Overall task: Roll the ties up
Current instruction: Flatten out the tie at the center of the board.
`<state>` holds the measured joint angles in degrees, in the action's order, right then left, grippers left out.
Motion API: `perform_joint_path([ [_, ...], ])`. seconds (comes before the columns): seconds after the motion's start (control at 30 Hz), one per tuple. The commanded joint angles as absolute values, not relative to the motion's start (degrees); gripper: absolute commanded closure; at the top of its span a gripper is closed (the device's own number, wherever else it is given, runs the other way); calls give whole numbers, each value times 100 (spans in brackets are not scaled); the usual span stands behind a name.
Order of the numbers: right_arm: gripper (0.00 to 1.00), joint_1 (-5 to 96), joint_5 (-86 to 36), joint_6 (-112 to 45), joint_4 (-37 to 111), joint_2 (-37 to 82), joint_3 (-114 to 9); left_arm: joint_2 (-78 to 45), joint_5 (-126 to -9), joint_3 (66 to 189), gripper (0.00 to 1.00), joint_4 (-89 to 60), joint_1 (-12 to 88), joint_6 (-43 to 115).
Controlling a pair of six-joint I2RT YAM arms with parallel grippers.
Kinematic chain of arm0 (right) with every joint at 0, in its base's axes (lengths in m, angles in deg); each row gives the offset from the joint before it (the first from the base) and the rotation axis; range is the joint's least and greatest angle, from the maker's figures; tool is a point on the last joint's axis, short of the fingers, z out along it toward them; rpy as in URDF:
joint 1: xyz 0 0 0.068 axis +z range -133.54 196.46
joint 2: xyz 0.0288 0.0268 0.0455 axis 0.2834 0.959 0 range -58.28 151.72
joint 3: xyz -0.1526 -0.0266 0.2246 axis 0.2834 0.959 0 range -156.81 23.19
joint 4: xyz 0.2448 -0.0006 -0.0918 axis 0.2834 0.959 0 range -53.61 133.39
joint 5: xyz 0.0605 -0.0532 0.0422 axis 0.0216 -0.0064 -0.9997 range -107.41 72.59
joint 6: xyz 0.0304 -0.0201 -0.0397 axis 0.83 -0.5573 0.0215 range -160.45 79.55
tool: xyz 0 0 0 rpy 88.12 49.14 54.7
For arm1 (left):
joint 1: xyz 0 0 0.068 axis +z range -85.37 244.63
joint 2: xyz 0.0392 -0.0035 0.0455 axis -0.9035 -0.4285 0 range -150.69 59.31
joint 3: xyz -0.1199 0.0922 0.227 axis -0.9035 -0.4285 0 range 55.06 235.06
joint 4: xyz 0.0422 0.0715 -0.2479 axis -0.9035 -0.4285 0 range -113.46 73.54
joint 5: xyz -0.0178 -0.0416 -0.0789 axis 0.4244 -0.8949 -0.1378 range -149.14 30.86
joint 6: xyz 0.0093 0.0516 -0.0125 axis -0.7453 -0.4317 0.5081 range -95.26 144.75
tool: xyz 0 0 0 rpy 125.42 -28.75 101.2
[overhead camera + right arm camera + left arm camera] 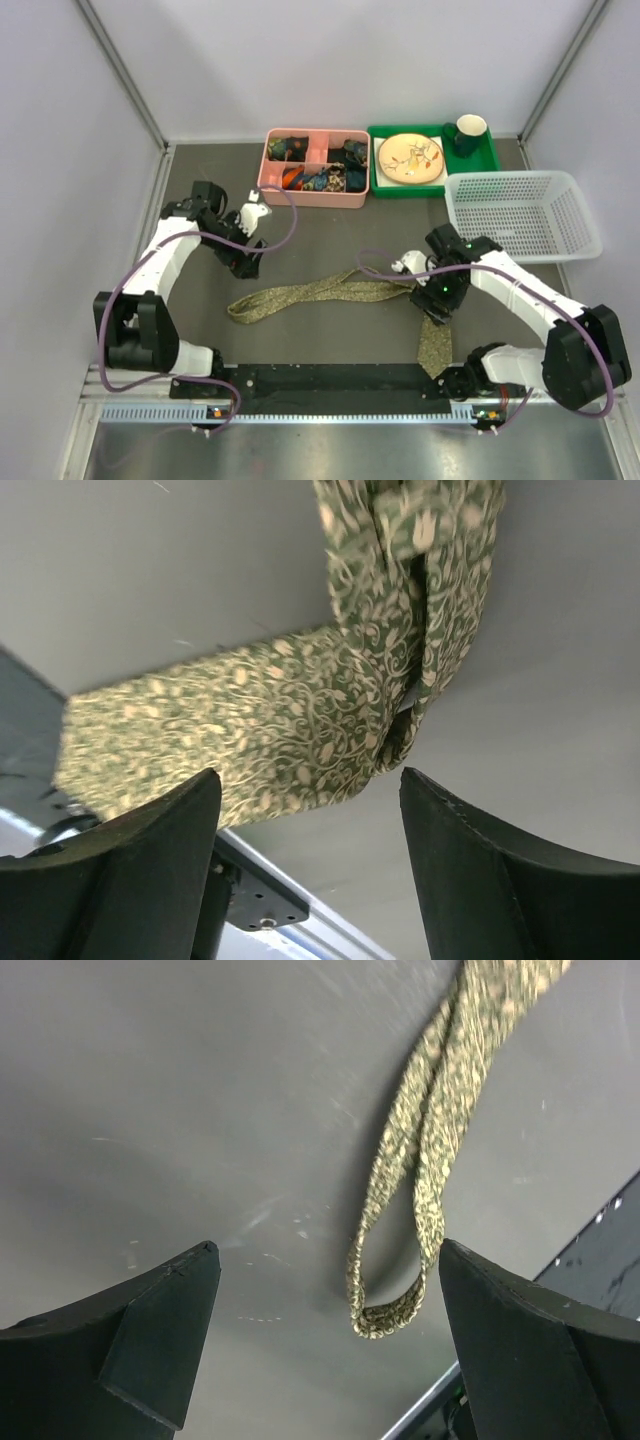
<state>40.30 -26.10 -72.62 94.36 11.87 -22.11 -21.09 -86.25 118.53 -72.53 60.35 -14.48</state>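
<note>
Long olive-tan leaf-print fabric necktie (320, 293) lies limp across the grey table (330, 225), narrow end doubled at left, wide end bent near-right (soft, light, likely slippery: pinch a flat end); left hand (248, 262) wide beside the doubled end, right hand (440, 300) parted over the bend, both empty.
</note>
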Motion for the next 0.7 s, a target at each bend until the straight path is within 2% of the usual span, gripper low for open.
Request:
perform_joint_path([
  [0.0, 28, 3993, -1927, -7263, 8632, 1255, -1901, -2295, -8806, 11598, 6, -7596, 6015, -2113],
  [0.1, 28, 3967, -1864, -7183, 8385, 1449, -1768, -2427, -8603, 11430, 4, -7552, 5945, -2236],
  [0.17, 32, 3967, -1873, -7166, 8262, 1563, -1689, -2620, -8419, 11334, 1, -7587, 5865, -2272],
  [0.3, 52, 3879, -1759, -7279, 7990, 1713, -1584, -2866, -8348, 11228, 1, -7683, 5725, -2551],
  [0.37, 78, 3835, -1557, -7384, 7972, 1652, -1653, -2989, -8366, 11237, 1, -7806, 5698, -2727],
  [0.4, 100, 3844, -1487, -7429, 7954, 1590, -1689, -3024, -8322, 11219, 1, -7876, 5654, -2755],
  [0.57, 100, 3844, -986, -8059, 8269, 862, -2277, -3209, -8103, 11061, 14, -7710, 5645, -2694],
  [0.67, 100, 3844, -784, -8735, 8551, 299, -2340, -3455, -7988, 11148, 25, -7596, 5654, -2580],
])
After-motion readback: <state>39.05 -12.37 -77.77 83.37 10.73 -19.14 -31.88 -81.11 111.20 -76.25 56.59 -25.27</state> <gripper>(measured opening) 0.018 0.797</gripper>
